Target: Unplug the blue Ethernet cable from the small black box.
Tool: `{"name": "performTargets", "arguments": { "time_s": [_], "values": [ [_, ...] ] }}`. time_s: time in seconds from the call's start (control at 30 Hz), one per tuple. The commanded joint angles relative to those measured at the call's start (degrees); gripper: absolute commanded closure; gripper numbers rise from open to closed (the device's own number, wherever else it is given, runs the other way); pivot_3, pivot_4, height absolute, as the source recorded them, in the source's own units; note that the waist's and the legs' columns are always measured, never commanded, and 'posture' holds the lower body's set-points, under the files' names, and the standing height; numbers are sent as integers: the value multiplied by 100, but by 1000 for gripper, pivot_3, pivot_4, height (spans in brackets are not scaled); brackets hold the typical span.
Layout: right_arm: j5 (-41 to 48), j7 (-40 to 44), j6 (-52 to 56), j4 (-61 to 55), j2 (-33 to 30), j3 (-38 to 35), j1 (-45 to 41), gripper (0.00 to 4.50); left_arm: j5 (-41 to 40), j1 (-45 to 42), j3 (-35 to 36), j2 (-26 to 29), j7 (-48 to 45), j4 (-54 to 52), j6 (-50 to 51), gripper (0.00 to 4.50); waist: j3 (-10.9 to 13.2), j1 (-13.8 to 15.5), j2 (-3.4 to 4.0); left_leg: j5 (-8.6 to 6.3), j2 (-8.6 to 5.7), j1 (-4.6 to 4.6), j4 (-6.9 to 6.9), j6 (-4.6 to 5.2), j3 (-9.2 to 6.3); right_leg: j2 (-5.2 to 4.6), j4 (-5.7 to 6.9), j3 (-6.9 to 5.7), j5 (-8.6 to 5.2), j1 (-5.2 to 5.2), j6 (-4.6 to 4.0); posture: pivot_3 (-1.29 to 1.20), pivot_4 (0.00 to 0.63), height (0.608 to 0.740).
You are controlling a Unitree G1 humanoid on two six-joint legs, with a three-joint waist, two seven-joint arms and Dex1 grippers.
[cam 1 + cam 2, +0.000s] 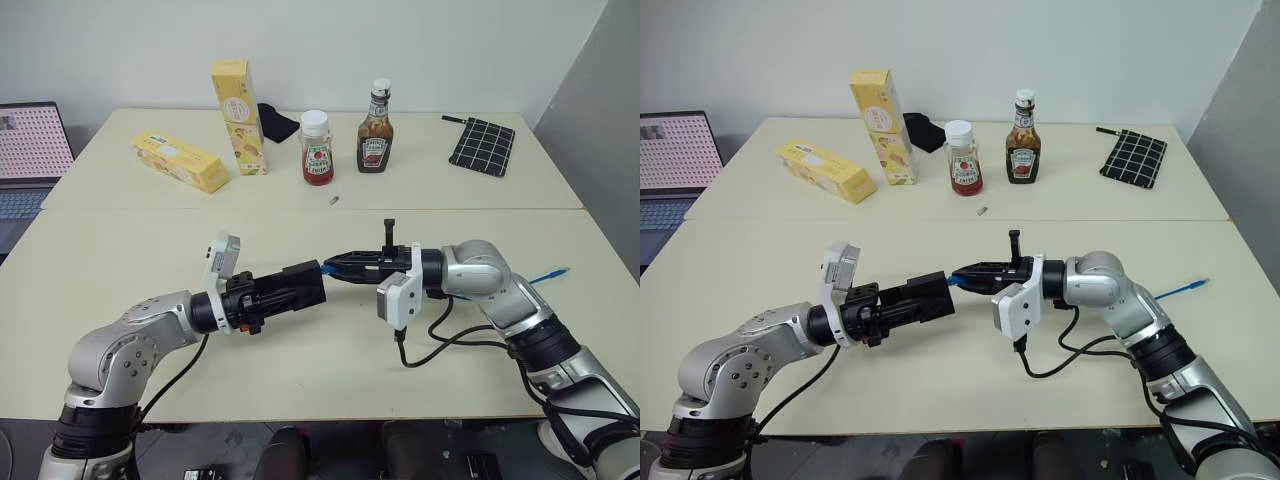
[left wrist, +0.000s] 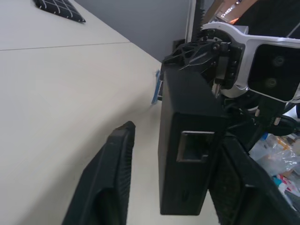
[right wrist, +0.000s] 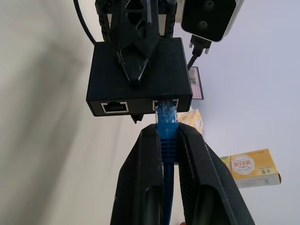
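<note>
At the box's (image 3: 139, 75) port the right gripper (image 3: 165, 140) is clenched on the cable (image 3: 167, 123) boot, plug seated. Left gripper (image 2: 164, 173) brackets the box — grip unclear, so a pull may drag it free, latch unpressed.

Blue Ethernet cable (image 3: 166, 123) plugged into small black box (image 3: 139, 80).

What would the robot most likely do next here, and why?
Probably pull the two arms apart. The right gripper is shut on the blue Ethernet cable just behind its plug, which still sits in the small black box that the left gripper holds.
</note>
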Motion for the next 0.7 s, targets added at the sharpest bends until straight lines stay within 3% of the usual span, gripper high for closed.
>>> {"name": "performTargets", "arguments": {
  "time_s": [0.03, 0.13, 0.23, 0.3, 0.47, 0.57, 0.7],
  "values": [
    [52, 34, -196, -102, 32, -21, -104, 4356, 29, -66, 51, 0, -22, -30, -109, 3258, 0, 0, 0, 0, 0, 0, 0, 0, 0, 0, 0, 0, 0, 0, 0, 0, 150, 740],
    [-71, 51, -332, -81, -32, 25, -86, 4356, 29, 13, 85, 52, -61, -65, -110, 3708, 0, 0, 0, 0, 0, 0, 0, 0, 0, 0, 0, 0, 0, 0, 0, 0, 150, 740],
    [-211, -11, -490, -10, -56, 14, -103, 4356, 20, 35, 96, 84, -93, -58, -103, 3708, 0, 0, 0, 0, 0, 0, 0, 0, 0, 0, 0, 0, 0, 0, 0, 0, 150, 740],
    [-206, -13, -528, 22, -78, -7, -111, 3653, 12, 6, 107, 91, -105, -17, -87, 3708, 0, 0, 0, 0, 0, 0, 0, 0, -1, 0, 0, 0, 0, 0, 0, 0, 150, 740],
    [30, 224, -475, -92, -365, -84, -46, 2575, 38, -106, 80, 130, -172, 123, -93, 3708, 0, 0, 0, 0, -1, 0, 0, 0, -1, 0, 0, 0, 0, 0, 0, 0, 150, 740],
    [724, 684, 176, -593, -760, -201, 226, 2314, 355, -185, -142, 223, -382, 241, -290, 3708, 0, 17, 0, 0, -2, -2, 0, 0, -2, -1, -2, -1, 0, 1, 0, 0, 150, 740],
    [2033, 1053, 2283, -1608, -1036, -435, 540, 2314, 1045, -207, -485, 311, -810, 349, -1044, 3708, 0, 18, 0, 0, -1, -3, -1, 1, -5, -3, -5, 2, 0, 3, 0, 0, 150, 740]
  ]
}}
